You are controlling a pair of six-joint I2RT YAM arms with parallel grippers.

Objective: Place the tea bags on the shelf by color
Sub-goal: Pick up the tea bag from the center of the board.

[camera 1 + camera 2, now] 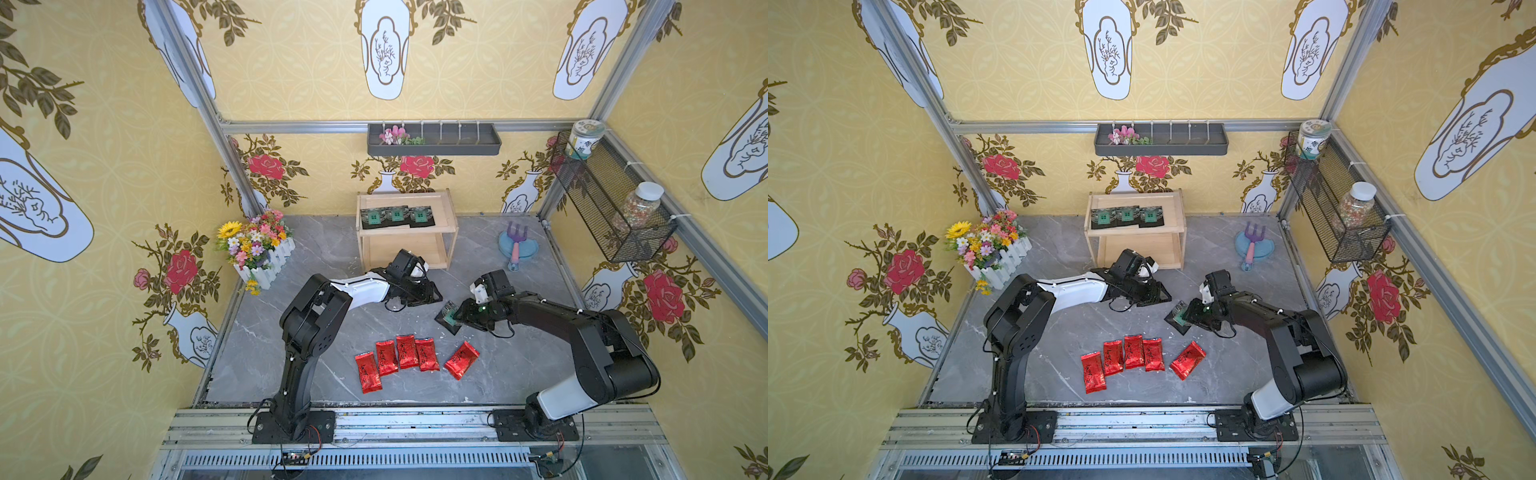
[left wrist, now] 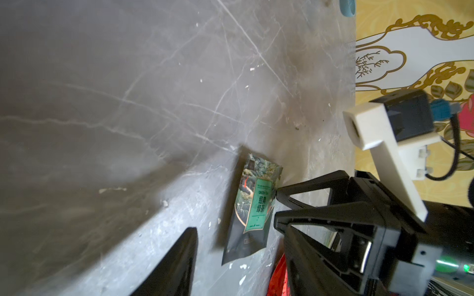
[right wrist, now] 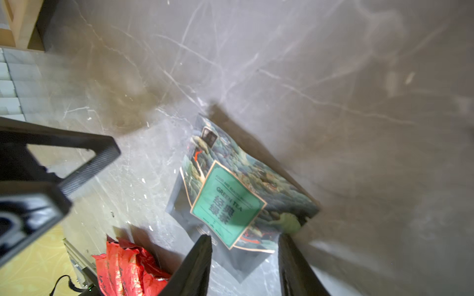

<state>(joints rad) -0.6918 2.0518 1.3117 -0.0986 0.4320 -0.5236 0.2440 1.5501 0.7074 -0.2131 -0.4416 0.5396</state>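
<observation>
The left arm point(image 1: 365, 291) is stretching across the front of the shelf point(image 1: 444, 212), crowding the way into its lower tier. Three black bags point(image 1: 397, 216) are taking up the top tier's left and middle, leaving its right end open. Red bags point(image 1: 406, 352) are lining the near floor. Bare floor is running between shelf and plate point(image 1: 530, 248).

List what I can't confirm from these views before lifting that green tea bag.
- Both top views: the right tool covers the tea bag's right side.
- Right wrist view: blur hides whether the tool touches it.
- Shelf, lower level: the left arm and the upper level block it.
</observation>
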